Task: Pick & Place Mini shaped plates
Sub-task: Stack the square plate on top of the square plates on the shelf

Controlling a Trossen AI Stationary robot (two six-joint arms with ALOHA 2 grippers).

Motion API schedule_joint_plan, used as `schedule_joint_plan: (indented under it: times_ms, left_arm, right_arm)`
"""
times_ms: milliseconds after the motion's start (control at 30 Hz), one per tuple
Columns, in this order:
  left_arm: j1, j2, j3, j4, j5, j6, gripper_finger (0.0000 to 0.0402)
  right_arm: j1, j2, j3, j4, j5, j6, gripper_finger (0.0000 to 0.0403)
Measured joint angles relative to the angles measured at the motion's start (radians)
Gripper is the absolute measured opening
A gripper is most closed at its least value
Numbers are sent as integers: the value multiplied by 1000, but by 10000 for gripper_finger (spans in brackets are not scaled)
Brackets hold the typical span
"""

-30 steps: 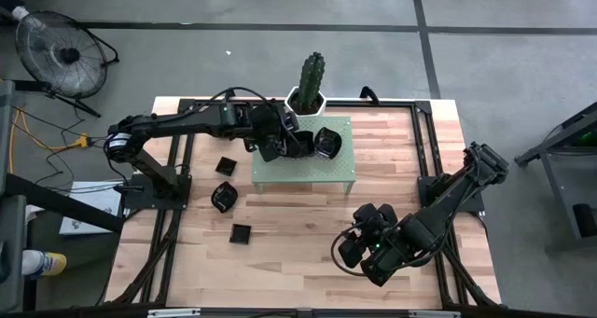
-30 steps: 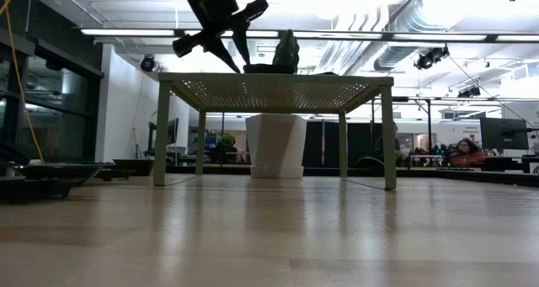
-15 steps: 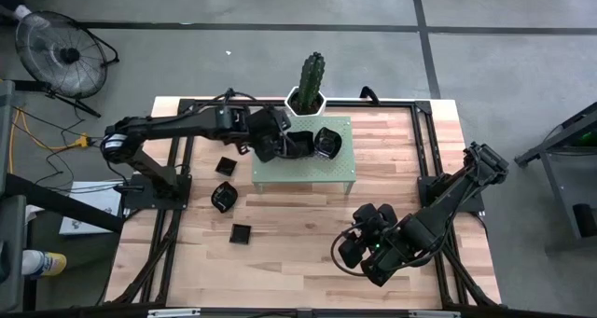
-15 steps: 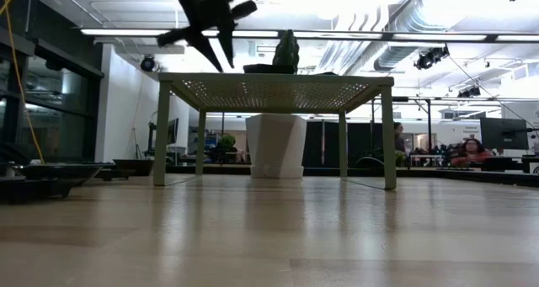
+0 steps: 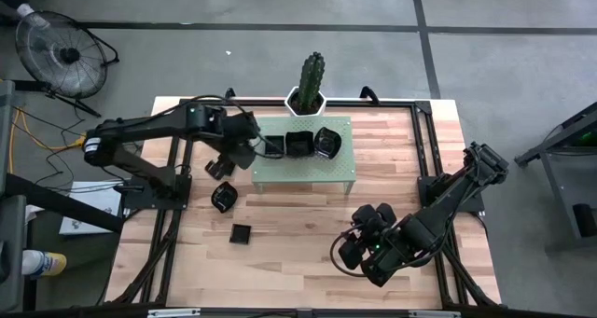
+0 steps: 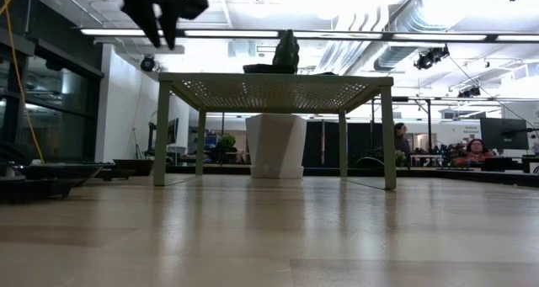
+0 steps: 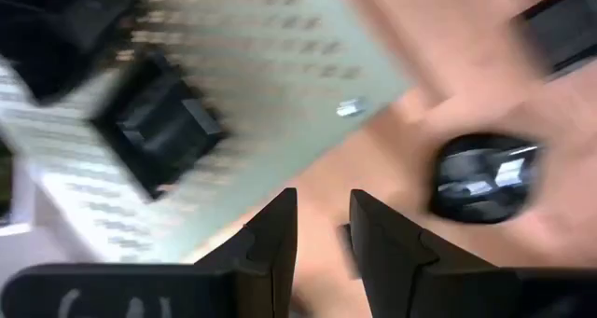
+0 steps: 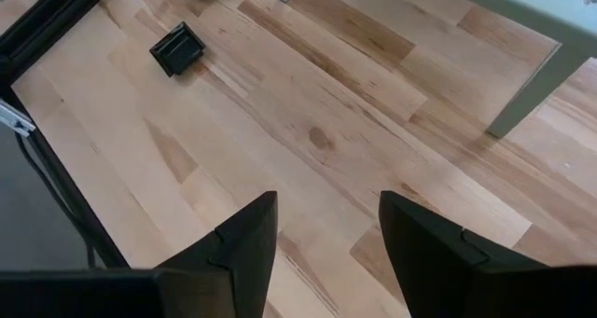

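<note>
Having been withdrawn leftward from over the pale green stand (image 5: 304, 161), the left claw (image 5: 244, 153) is now found beyond the stand's left edge, above the bare bench (image 5: 308, 234), where half a second ago it was hanging over the stand's top beside the plates there. In the low view it is seen high, above and left of the stand's corner. Three black mini plates are left on the stand: two square plates (image 5: 297, 144) and a rounder plate (image 5: 325, 143) just to their right, touching or nearly so. From this it is judged that a plate has been set down and that the next one is to be fetched.

Three plates lie on the bench to the left of the stand: a far plate (image 5: 217, 166) partly covered by the arm, a round plate (image 5: 224, 198) nearer, and a small square plate (image 5: 242, 233) nearest.

In the left wrist view the left claw's fingers (image 7: 272, 236) are seen narrowly parted, with only a slim gap between them and nothing held or touched. The right claw (image 8: 322, 234) is parked above the near right of the bench, its fingers set wide and empty.
</note>
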State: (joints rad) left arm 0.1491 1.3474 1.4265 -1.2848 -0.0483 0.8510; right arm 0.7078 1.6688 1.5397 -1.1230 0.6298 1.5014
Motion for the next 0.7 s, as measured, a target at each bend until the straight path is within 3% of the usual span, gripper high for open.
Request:
schedule_joint_plan:
  times_ms: [167,300,700]
  left_arm:
    - [-66,-42,0,-45,116,-112,97]
    - [-171,-57,0,-50,128,-209,97]
    - [-592,-36,-2,-34,-86,-669,97]
  right_arm:
    - [0,0,0,0,4,-36,184]
    - [0,0,0,-1,6,-49,184]
    - [1,0,0,25,5,-118,184]
